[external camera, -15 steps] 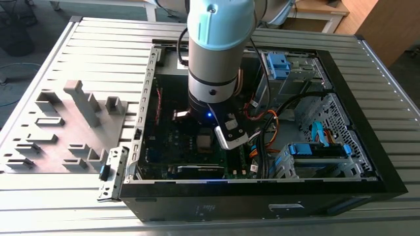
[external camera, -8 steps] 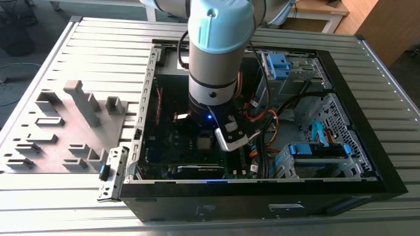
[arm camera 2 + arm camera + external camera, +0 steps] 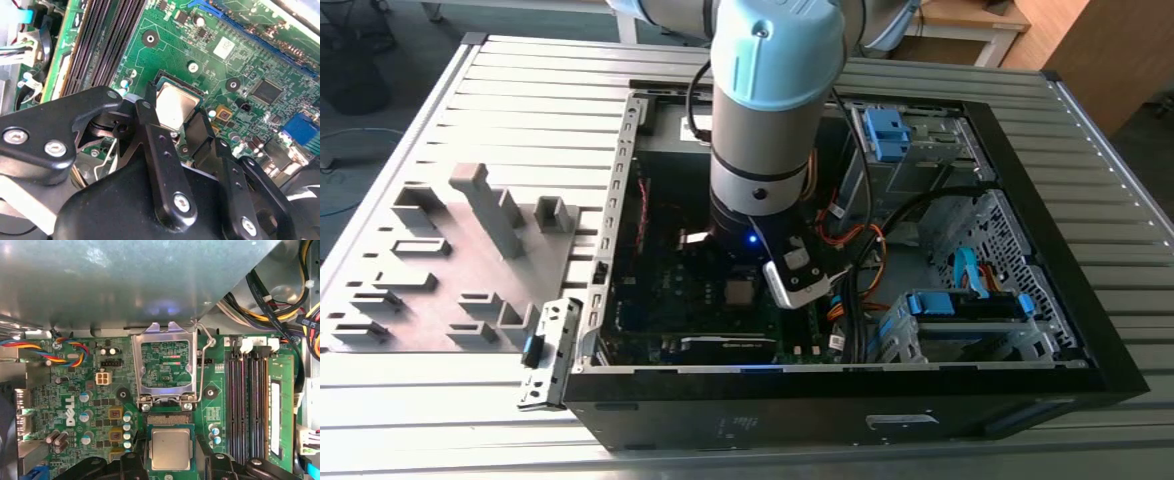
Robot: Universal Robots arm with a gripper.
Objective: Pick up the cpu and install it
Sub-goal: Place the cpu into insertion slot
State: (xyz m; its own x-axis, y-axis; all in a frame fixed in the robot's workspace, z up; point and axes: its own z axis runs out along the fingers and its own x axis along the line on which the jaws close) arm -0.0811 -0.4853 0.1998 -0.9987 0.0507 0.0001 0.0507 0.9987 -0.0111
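Note:
The cpu, a small square chip with a silver-grey top, sits between my gripper's black fingers. My gripper is shut on the cpu by its two side edges. The chip hangs level just over the socket, and a strip of socket contacts shows beside it. The silver socket frame is flipped open, with its wire lever raised. In the exterior view my arm reaches down into the computer case, with the cpu a pale square below it.
Memory sticks run alongside the socket on the green motherboard. Orange and black cables and drive cages with blue clips crowd the case at the exterior view's right. A grey fixture tray lies outside the case on the exterior view's left.

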